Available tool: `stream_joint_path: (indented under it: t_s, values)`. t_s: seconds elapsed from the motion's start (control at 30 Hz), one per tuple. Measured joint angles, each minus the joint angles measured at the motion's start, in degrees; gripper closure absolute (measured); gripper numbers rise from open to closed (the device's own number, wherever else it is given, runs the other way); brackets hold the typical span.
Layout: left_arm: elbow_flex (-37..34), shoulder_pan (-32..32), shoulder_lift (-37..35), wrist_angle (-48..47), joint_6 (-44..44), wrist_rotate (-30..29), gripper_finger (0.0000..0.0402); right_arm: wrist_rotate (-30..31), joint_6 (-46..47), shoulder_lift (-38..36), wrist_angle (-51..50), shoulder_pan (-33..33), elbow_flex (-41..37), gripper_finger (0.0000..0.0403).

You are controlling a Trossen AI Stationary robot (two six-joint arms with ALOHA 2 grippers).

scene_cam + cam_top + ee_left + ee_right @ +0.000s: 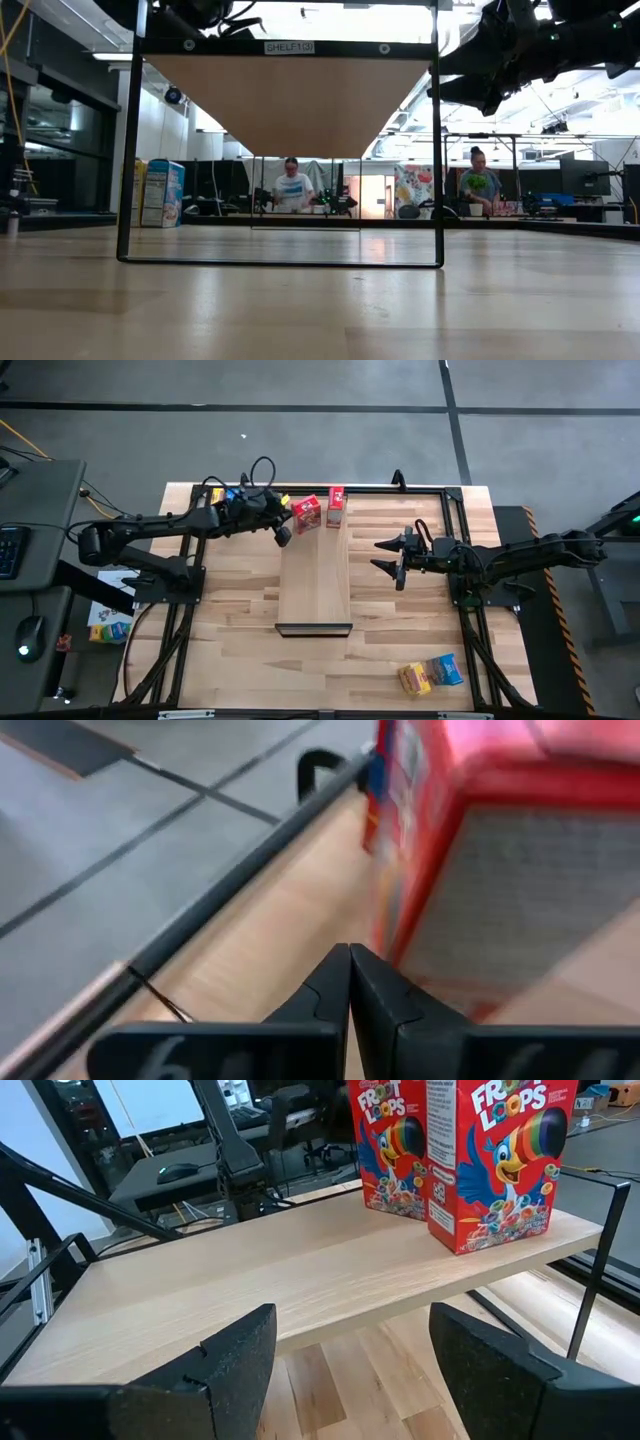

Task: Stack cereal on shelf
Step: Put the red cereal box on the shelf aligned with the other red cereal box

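Note:
The shelf [314, 575], a pale board on a black frame with a dark lip [314, 628] at its near end, stands raised over the table's middle. Two red cereal boxes [307, 513] [336, 506] stand upright on their bottoms at its far end; the right wrist view shows them too [390, 1150] [495, 1160]. My left gripper [283, 535] is shut, just left of the left red box [500, 850]. To the right of the shelf my right gripper [385, 555] hangs open, holding nothing, and points toward the board [300, 1280]. My left gripper has its shut fingertips [350, 970] right beside the lower left edge [390, 945] of the nearer red box, coming from the table's left and slanting down. Whether they touch the box I cannot tell.
A yellow box [415, 678] and a blue box [446, 669] lie on the table near its front right corner. Two more boxes, yellow [138, 193] and blue [165, 193], stand at the far left. The black frame rails [455, 550] run along the table's sides.

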Motion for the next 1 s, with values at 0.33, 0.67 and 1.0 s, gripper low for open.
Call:
stream_joint_path:
  t_s: [0.33,0.67,1.0]
  values:
    - [-0.02,-5.24,0.03,-0.02,-1.95,0.02,0.0401,0.00,0.00,0.00,0.05,0.02,0.00,0.0146]
    - [0.00,-8.80,-1.49,-2.08,-2.11,-0.42,0.0401,0.02,0.00,0.00,-0.26,0.00,0.00,0.0146]
    - [-3.84,-14.53,-2.70,6.82,0.32,-0.53,0.0401,0.02,0.07,0.00,-0.67,0.00,0.00,0.0146]
